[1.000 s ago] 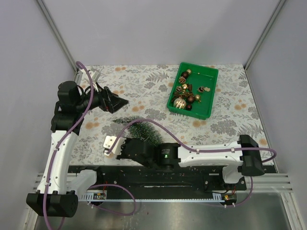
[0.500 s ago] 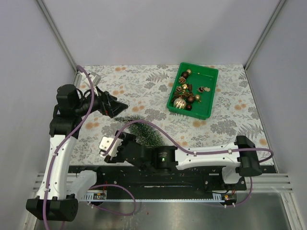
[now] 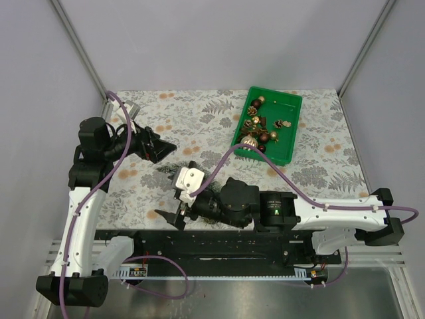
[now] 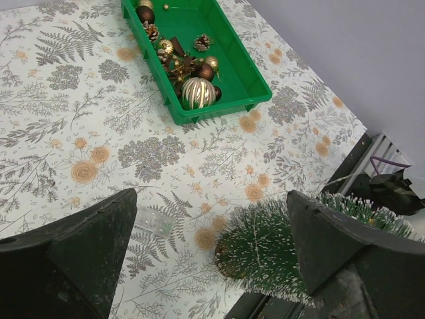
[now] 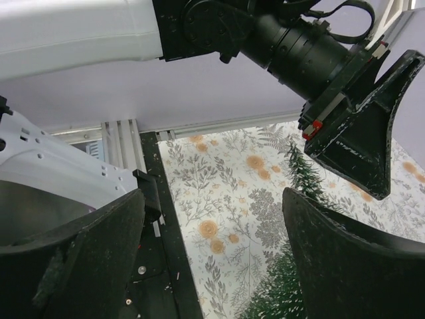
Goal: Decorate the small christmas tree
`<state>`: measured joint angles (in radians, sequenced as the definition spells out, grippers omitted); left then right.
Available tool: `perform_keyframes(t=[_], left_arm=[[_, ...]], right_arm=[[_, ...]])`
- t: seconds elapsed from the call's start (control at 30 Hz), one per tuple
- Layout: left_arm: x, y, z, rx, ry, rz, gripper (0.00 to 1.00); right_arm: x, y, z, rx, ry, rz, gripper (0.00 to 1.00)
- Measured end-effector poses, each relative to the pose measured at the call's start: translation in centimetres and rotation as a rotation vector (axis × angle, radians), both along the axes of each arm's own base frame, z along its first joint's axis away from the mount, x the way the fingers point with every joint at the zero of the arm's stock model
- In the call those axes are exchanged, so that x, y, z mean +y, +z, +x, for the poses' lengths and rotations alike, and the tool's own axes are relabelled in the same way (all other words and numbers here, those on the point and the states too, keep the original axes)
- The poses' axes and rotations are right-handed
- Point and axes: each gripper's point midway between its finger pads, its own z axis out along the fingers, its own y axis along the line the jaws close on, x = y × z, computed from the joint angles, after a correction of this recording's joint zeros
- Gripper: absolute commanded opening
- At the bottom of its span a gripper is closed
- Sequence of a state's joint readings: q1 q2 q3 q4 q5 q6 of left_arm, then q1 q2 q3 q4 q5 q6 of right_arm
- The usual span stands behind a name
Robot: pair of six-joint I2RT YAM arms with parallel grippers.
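The small christmas tree [image 4: 265, 249] lies on its side on the patterned table. In the top view its dark tip [image 3: 167, 166] and some of its edges show, and the right wrist covers much of the rest. My left gripper [image 3: 166, 149] hangs open just above and left of that tip, with nothing between its fingers [image 4: 86, 246]. My right gripper [image 3: 174, 216] is open too, raised by the table's near edge beside the tree. In the right wrist view the frosted tree [image 5: 282, 299] runs along the inside of the right finger [image 5: 345, 266], which hides part of it.
A green bin [image 3: 290, 136] of brown and gold ornaments [image 4: 198, 93] stands at the back right. A small clear plastic piece [image 4: 154, 222] lies on the table left of the tree. The black mounting rail [image 3: 219, 246] runs along the near edge.
The right gripper has opened wide. Its wrist has swung round and shifted right over the tree, with the elbow moving out to the right. The left gripper has barely moved.
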<state>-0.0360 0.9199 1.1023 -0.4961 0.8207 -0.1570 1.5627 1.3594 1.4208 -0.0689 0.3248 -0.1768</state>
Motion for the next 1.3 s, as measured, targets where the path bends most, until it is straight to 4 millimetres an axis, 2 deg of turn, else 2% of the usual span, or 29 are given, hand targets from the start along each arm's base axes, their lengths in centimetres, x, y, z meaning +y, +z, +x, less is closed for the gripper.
perform_keyframes(t=[0.23,0.33,0.47,0.67,0.73,0.83,0.9,1.0,1.13,1.3], left_arm=[[0.8,-0.3,0.3,-0.002,0.044,0.04,0.99],[1.2,-0.5,0.3,-0.004,0.059,0.056,0.99],[1.6,-0.8,0.2,-0.003,0.071,0.069,0.99],[2.0,-0.9,0.3,-0.002,0.084,0.076,0.99],[2.4,-1.0,0.4,0.002,0.098,0.076,0.99],[2.7,-1.1,0.5,0.012,0.112,0.078,0.99],[2.8,-1.2,0.4,0.016,0.116,0.08,0.99],[3.1,-1.4,0.4,0.019,0.122,0.086,0.99],[3.6,-2.0,0.0,0.051,0.135,0.095,0.99],[4.7,-2.1,-0.3,0.089,0.169,0.09,0.99]], right_arm=[[-0.4,-0.8,-0.5,0.024,0.023,-0.032,0.93],[-1.4,-0.3,-0.4,0.024,0.017,-0.033,0.93],[-4.5,2.4,0.3,0.018,-0.027,0.026,0.93],[-11.7,8.5,1.1,0.021,-0.075,0.199,0.92],[-13.5,9.7,1.3,0.022,-0.089,0.241,0.92],[-15.3,10.2,1.8,0.017,-0.122,0.265,0.92],[-15.9,9.8,2.2,0.013,-0.143,0.262,0.92],[-16.0,7.6,2.9,0.004,-0.192,0.205,0.91],[-15.1,3.5,4.0,-0.01,-0.254,0.09,0.87],[-13.4,-0.2,6.2,-0.003,-0.315,-0.021,0.82]])
